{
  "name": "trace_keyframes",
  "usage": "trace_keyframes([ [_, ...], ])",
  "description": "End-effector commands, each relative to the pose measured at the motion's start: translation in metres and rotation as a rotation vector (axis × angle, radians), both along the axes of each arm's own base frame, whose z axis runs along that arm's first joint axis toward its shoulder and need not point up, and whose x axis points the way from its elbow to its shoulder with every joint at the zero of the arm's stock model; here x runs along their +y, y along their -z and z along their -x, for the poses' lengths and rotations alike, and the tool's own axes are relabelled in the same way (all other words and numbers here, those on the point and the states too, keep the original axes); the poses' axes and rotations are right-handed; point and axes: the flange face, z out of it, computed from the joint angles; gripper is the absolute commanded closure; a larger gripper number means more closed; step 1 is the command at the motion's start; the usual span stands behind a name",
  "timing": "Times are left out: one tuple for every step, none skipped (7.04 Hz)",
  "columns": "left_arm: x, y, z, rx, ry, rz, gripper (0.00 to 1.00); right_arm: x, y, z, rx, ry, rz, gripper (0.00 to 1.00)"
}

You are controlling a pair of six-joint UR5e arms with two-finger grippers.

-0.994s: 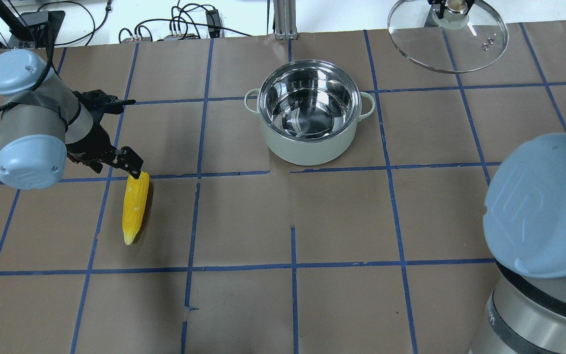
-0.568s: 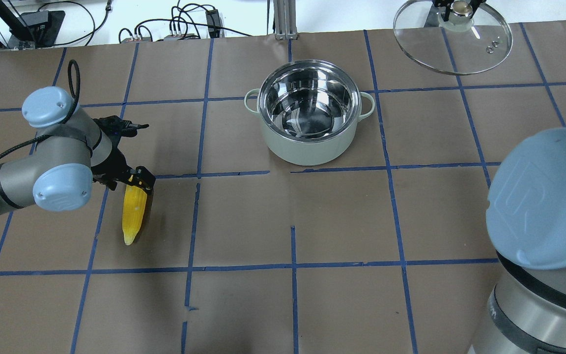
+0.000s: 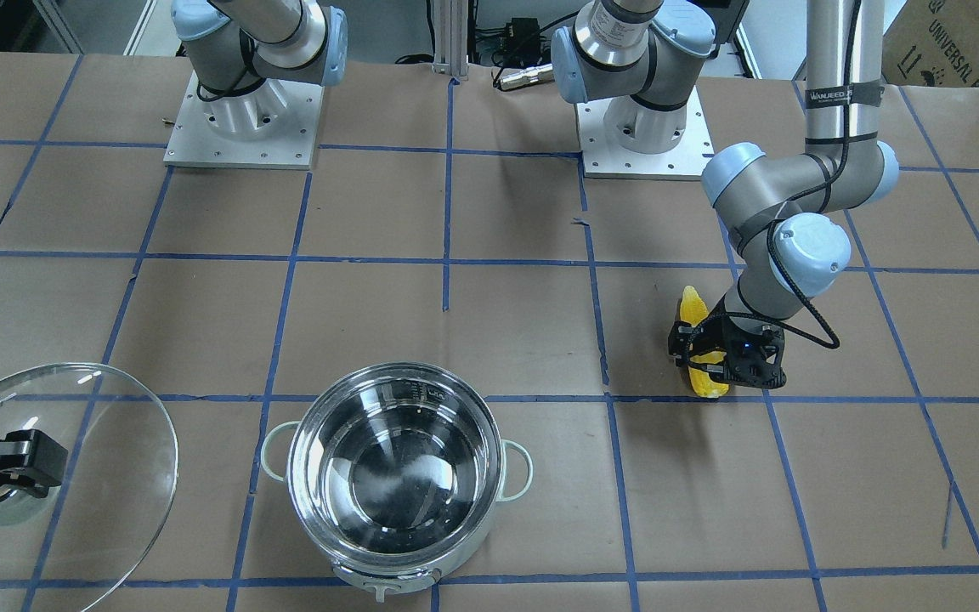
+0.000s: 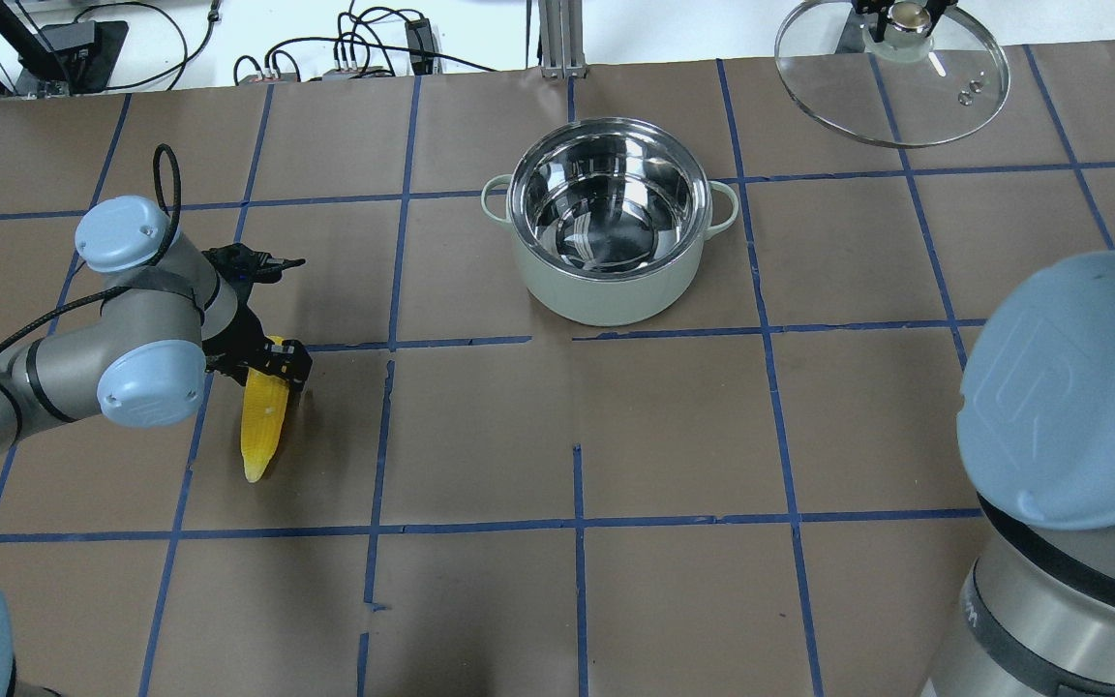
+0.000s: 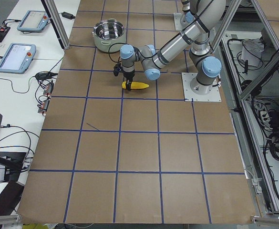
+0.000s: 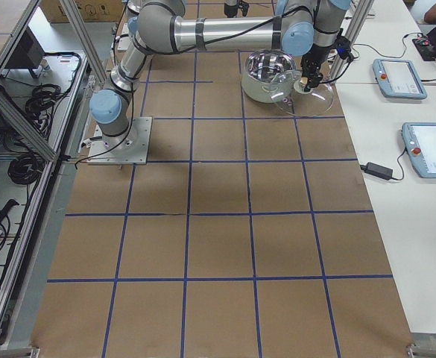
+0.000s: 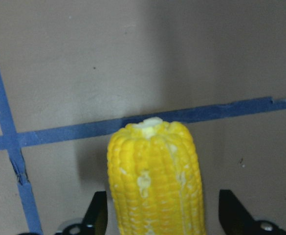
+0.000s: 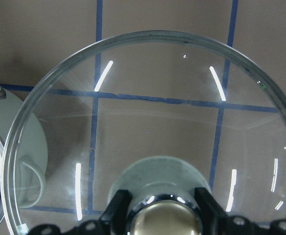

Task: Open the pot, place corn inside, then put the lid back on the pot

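The yellow corn (image 4: 262, 431) lies on the table at the left, pointed tip toward the robot. My left gripper (image 4: 274, 366) is open and low over its blunt end. In the left wrist view the corn (image 7: 155, 181) sits between both fingers (image 7: 96, 215) with gaps on each side. The pot (image 4: 606, 290) stands open and empty at the centre back. My right gripper (image 4: 904, 15) is shut on the knob of the glass lid (image 4: 858, 97), holding it above the table to the pot's right. The lid (image 8: 147, 122) fills the right wrist view.
The brown table carries a blue tape grid (image 4: 577, 523). Cables and boxes (image 4: 364, 53) lie beyond the far edge. Both arm bases (image 3: 243, 119) stand at the robot's side. In the front view the pot (image 3: 404, 568) is between the lid (image 3: 107, 459) and the corn (image 3: 692, 308).
My left arm has swung in and down, bringing the open gripper from just past the corn's blunt end to astride it. The lid shifted slightly right, then held still.
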Motion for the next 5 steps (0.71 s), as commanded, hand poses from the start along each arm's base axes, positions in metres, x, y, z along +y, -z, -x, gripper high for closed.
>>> trace_keyframes([
  [-0.017, -0.028, 0.011, 0.0, -0.11, -0.014, 0.77, 0.0, 0.0, -0.001, 0.001, -0.002, 0.001, 0.88],
  [-0.035, -0.06, 0.03, 0.004, -0.092, -0.036, 0.8, -0.005, 0.008, -0.001, 0.0, -0.002, -0.003, 0.88],
  [-0.053, -0.09, 0.069, 0.01, -0.14, -0.04, 0.8, -0.006, 0.008, -0.002, 0.001, -0.004, 0.004, 0.88],
  [-0.071, -0.123, 0.112, 0.028, -0.155, -0.014, 0.8, -0.006, 0.008, -0.001, 0.003, -0.005, 0.004, 0.88],
  [-0.091, -0.163, 0.148, 0.065, -0.167, -0.009, 0.8, -0.006, 0.008, -0.001, 0.003, -0.004, 0.005, 0.88],
])
